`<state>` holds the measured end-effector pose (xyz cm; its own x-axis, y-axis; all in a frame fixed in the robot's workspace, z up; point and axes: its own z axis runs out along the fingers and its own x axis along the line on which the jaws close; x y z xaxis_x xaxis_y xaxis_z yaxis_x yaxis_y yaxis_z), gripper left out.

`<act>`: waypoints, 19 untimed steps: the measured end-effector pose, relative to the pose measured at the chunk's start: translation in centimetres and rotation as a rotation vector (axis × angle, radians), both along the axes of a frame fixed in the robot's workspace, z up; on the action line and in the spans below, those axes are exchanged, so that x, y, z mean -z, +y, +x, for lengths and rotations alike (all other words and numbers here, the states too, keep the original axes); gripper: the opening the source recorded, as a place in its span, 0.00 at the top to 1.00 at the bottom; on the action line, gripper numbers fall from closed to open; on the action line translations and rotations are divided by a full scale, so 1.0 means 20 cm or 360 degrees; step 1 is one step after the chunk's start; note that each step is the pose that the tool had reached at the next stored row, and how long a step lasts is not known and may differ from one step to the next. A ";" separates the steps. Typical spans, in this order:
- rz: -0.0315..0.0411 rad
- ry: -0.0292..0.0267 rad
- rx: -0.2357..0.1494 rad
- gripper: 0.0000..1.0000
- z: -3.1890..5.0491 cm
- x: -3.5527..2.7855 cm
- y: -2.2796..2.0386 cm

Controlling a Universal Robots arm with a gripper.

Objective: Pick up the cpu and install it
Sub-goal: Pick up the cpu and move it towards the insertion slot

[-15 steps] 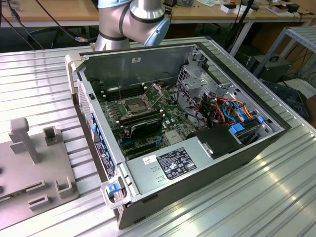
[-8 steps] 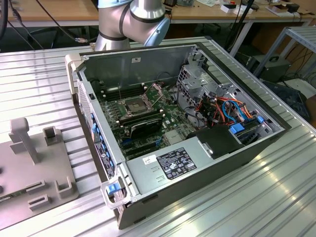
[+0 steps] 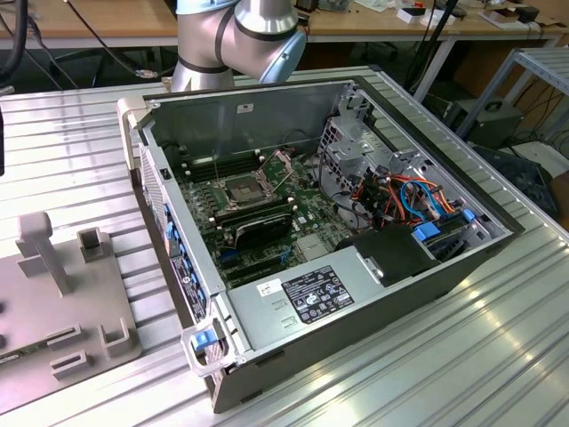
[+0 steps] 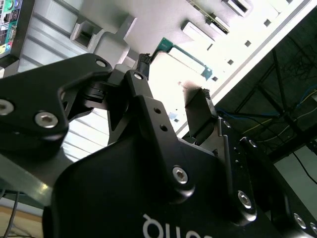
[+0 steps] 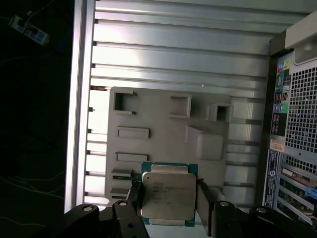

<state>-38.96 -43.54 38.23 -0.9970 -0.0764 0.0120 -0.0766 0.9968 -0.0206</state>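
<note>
Your hand [image 5: 168, 187] is at the small square silver-topped cpu [image 5: 166, 196], which sits over the pale grey slotted holder plate [image 5: 158, 124] on the ribbed aluminium desk [image 5: 173, 54]. The hand is clamped on it. The black-framed socket [image 3: 242, 189] in the open grey computer case [image 3: 356, 294] looks bare, so the install isn't done.

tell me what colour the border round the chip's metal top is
Green border on the chip; clearest in the first wrist view.

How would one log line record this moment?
gripper: astride small square silver-grey cpu | cpu: above pale grey plastic tray | grip: clamped | install: not done
</note>
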 end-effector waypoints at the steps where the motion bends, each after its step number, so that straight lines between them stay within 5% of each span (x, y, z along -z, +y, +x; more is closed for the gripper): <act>1: 0.0000 -0.00001 0.0000 0.45 0.002 0.000 0.000; 19: 0.0000 0.00002 0.0000 0.45 0.024 0.000 0.000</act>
